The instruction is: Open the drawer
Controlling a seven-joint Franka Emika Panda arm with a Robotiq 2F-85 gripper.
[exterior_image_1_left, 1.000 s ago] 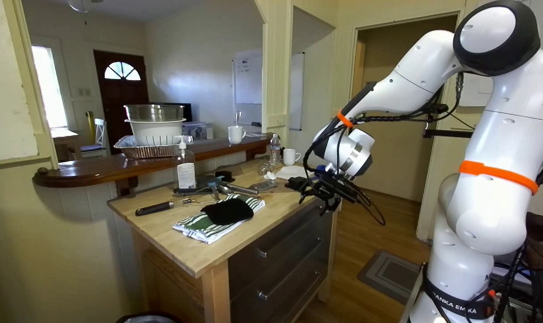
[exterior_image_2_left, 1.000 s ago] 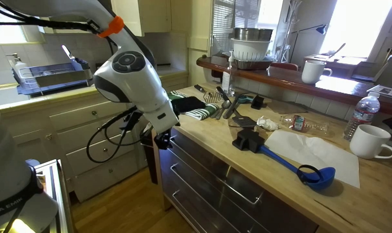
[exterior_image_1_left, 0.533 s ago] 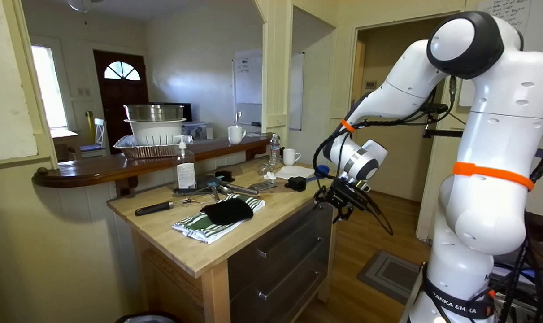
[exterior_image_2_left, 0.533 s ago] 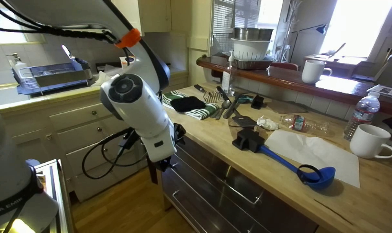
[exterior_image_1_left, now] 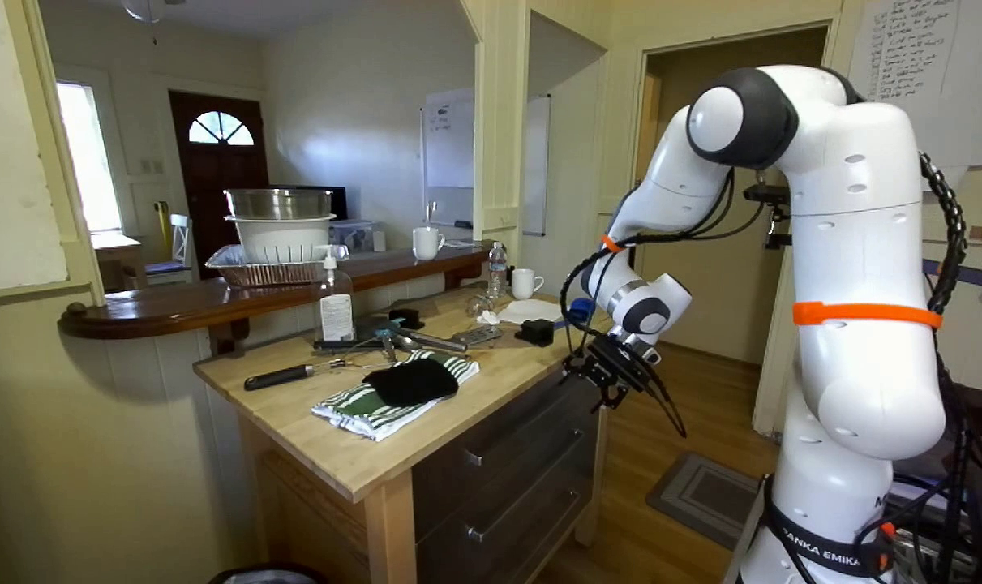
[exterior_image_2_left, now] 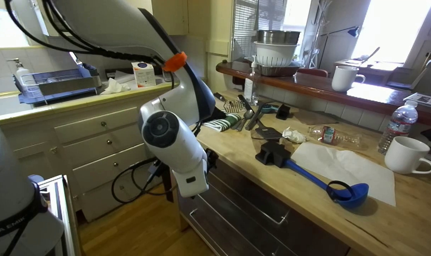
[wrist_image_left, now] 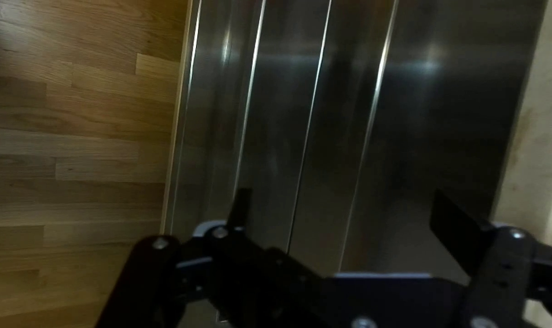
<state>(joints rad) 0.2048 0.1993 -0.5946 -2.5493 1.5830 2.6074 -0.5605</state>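
The drawer [exterior_image_1_left: 499, 450] is the top dark grey front under the wooden counter; it is shut, its inner box hidden. It also shows in an exterior view [exterior_image_2_left: 302, 231], with a long silver bar handle [exterior_image_2_left: 265, 215]. In the wrist view the drawer front [wrist_image_left: 430, 114] lies below the jaws, with thin bright lines across the cabinet. My gripper [exterior_image_1_left: 585, 389] hangs in front of the cabinet near the counter edge, pointing down. In the wrist view the gripper [wrist_image_left: 342, 202] is open with nothing between its fingers. In an exterior view the wrist [exterior_image_2_left: 190, 174] mostly hides it.
The counter edge [wrist_image_left: 531, 150] runs close beside the right finger. On the counter lie a blue ladle [exterior_image_2_left: 308, 176], a white mug [exterior_image_2_left: 407, 156], a bottle [exterior_image_2_left: 397, 124], a striped towel [exterior_image_1_left: 377, 418] and several utensils. Lower drawer fronts [exterior_image_1_left: 531, 519] are below. A floor mat [exterior_image_1_left: 701, 499] lies beyond.
The arm has folded and lowered its elbow. The hand has moved lower and along the cabinet front, to the right in one view. The drawer has not moved.
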